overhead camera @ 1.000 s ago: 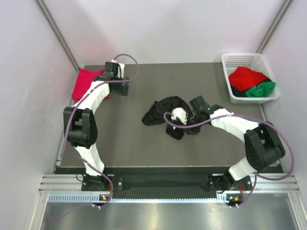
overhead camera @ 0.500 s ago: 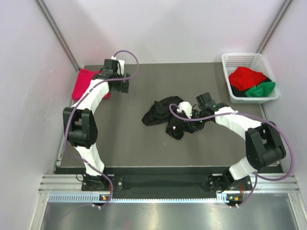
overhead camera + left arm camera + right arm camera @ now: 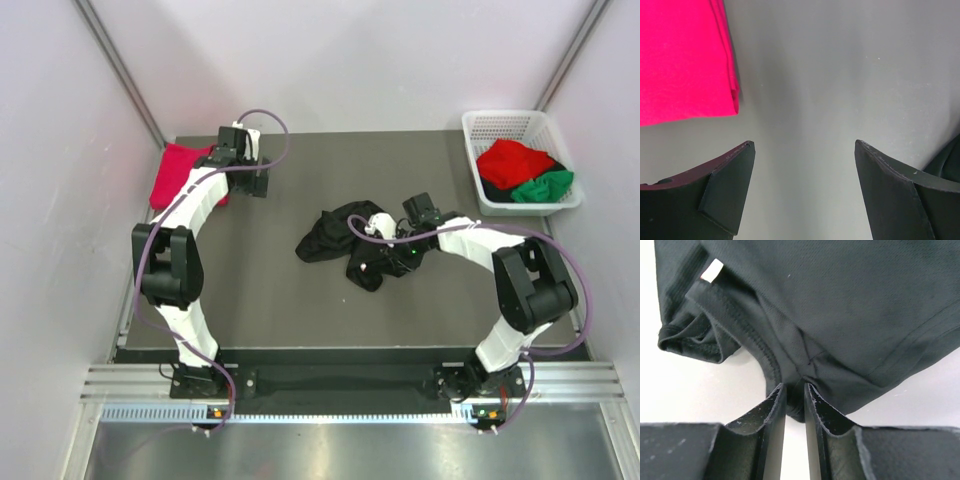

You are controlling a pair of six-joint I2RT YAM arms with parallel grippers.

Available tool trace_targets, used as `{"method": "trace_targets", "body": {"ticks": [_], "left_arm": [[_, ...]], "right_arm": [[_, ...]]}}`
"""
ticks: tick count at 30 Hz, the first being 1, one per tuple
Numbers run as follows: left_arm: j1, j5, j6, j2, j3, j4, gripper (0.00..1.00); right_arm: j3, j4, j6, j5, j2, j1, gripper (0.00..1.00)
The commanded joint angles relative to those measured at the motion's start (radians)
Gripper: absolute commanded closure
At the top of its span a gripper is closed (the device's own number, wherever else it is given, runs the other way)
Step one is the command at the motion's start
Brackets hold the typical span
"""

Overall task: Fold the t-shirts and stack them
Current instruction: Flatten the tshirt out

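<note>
A crumpled black t-shirt (image 3: 335,232) lies mid-table. My right gripper (image 3: 393,256) is at its right edge. In the right wrist view the jaws (image 3: 795,386) are nearly together, pinching a fold of the black t-shirt (image 3: 840,300) by a seam; its small white tag (image 3: 714,269) shows at upper left. A folded crimson-pink t-shirt (image 3: 178,172) rests at the far left. My left gripper (image 3: 258,183) hovers just right of it, open (image 3: 802,144) over bare table, with the pink t-shirt (image 3: 682,55) at upper left.
A white mesh basket (image 3: 480,120) stands at the back right, holding a bright red t-shirt (image 3: 513,160) and a green one (image 3: 545,186). Walls close in on the left, back and right. A dark cloth edge (image 3: 947,160) shows at the left wrist view's right border.
My right gripper has swung in onto the black t-shirt's right edge and its jaws have narrowed on a fold. The left arm has barely moved.
</note>
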Motion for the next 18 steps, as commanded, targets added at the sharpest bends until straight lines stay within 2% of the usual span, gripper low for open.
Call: {"method": "trace_targets", "body": {"ticks": [1, 8, 12, 17, 18], "left_arm": [[-0.003, -0.006, 0.012, -0.049, -0.009, 0.019, 0.14], [-0.003, 0.007, 0.011, -0.045, -0.006, 0.019, 0.14], [-0.005, 0.011, 0.009, -0.039, -0.001, 0.017, 0.14], [-0.008, 0.011, 0.008, -0.031, 0.005, 0.017, 0.14], [-0.008, 0.013, 0.008, -0.029, 0.008, 0.016, 0.15]], "right_arm": [[0.056, 0.04, 0.003, -0.011, 0.008, -0.011, 0.78], [0.073, 0.049, 0.027, -0.028, 0.026, -0.014, 0.78], [0.076, 0.052, 0.021, -0.009, 0.045, -0.014, 0.94], [0.079, 0.042, 0.003, 0.015, 0.035, -0.011, 0.94], [0.074, 0.048, 0.0, 0.024, 0.029, -0.006, 0.99]]}}
